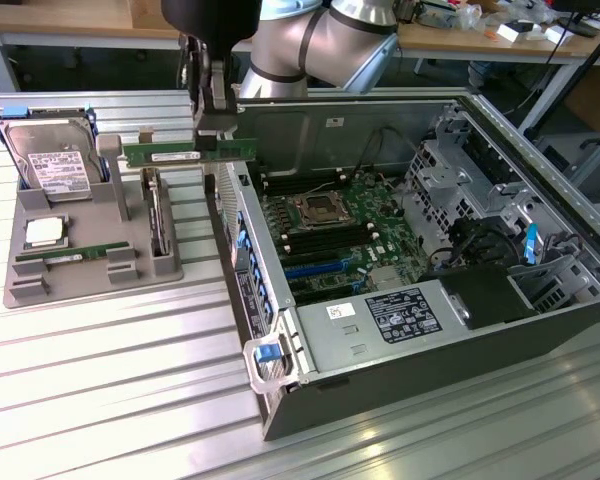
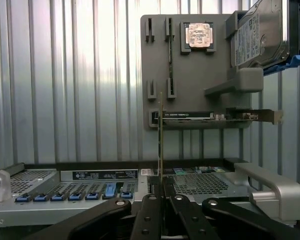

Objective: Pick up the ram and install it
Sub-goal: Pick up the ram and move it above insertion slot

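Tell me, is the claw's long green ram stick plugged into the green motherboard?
No, the claw holds the long green ram stick aloft, clear of the motherboard.

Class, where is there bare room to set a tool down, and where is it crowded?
Bare table lies in front of the grey tray and along the near side of the computer case. Crowded: the tray, the case's inside, and between them, where the gripper holds the ram.

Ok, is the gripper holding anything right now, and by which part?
Yes: the gripper is shut on the ram, clamping its upper long edge near mid-length.
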Available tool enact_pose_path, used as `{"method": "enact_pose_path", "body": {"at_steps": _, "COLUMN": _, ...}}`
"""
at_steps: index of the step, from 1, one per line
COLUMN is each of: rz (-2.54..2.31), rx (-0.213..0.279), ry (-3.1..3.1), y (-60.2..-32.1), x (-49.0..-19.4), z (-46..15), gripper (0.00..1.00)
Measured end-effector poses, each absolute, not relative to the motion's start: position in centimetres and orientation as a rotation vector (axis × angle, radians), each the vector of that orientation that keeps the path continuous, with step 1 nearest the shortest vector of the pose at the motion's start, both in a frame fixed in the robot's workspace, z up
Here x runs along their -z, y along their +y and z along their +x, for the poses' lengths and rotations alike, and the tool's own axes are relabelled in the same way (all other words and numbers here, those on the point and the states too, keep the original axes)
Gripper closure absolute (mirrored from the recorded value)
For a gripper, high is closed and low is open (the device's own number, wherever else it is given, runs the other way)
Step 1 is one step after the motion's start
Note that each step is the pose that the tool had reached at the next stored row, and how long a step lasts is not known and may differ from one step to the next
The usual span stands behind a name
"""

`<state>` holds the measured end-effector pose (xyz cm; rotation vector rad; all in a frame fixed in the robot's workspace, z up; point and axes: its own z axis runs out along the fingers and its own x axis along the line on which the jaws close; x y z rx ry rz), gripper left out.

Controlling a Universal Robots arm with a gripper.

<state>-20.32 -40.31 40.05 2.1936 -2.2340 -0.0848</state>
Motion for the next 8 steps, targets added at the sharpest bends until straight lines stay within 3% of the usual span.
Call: {"method": "enact_pose_path", "body": {"at_steps": 8, "rz": 2.194, "rx": 0.085, "ry": -2.234, "y": -40.31, "x": -40.05, "z": -19.30, "gripper": 0.88}}
